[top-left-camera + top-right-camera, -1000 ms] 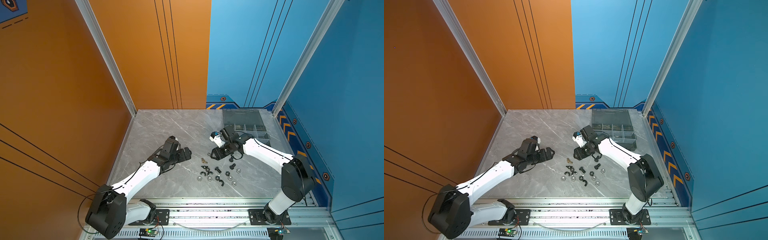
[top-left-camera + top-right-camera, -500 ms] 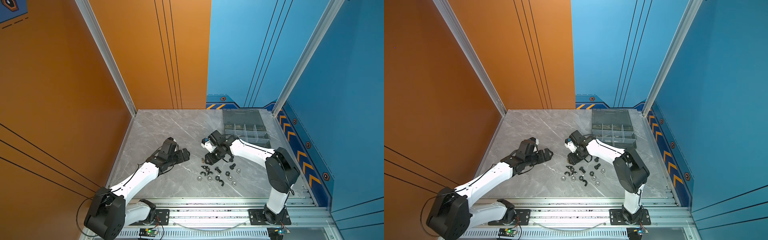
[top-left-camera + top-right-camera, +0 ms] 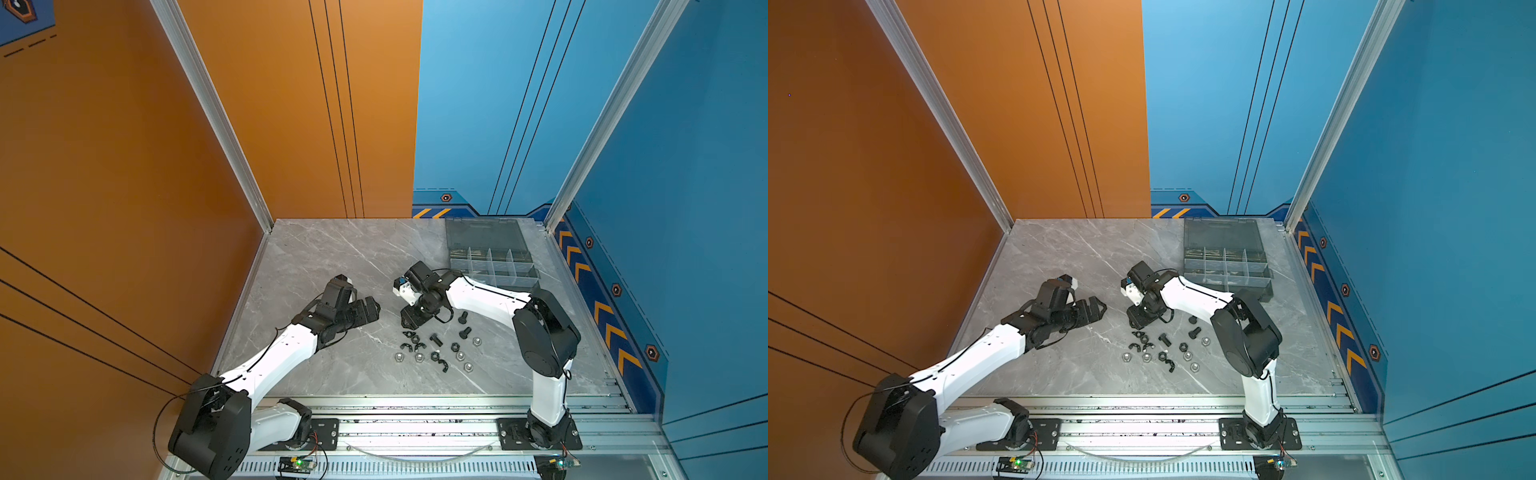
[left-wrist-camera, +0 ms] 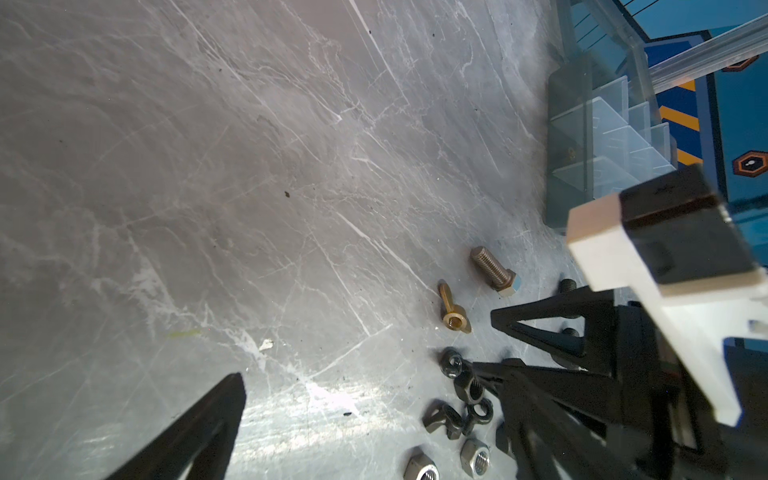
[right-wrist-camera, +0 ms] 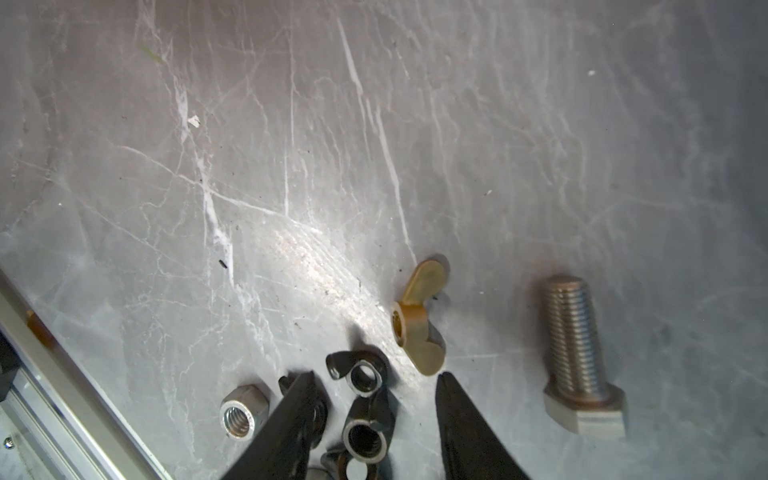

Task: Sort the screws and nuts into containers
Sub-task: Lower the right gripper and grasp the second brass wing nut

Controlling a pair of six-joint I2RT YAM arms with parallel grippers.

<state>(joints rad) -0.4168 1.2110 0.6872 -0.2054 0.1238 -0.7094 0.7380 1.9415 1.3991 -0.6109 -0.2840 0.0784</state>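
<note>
Nuts (image 5: 243, 411) and screws (image 5: 577, 353) on marble table (image 5: 291, 124)

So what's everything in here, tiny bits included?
table: one, grey marble, under everything
organiser box: one, smoky grey, lid open, back right corner
brass wing nut: one, brass, at the pile's far edge
silver bolt: one, silver, beside the brass wing nut
black bolts: three, black, in the loose pile
silver hex nuts: five, silver, around the pile's near side
black hex nuts: about two, black, mid-pile
black wing nuts: several, black, mid-pile, count unclear
left pincer: one, black, open, left of the pile
right pincer: one, black, open and empty, over the pile's far edge
</note>
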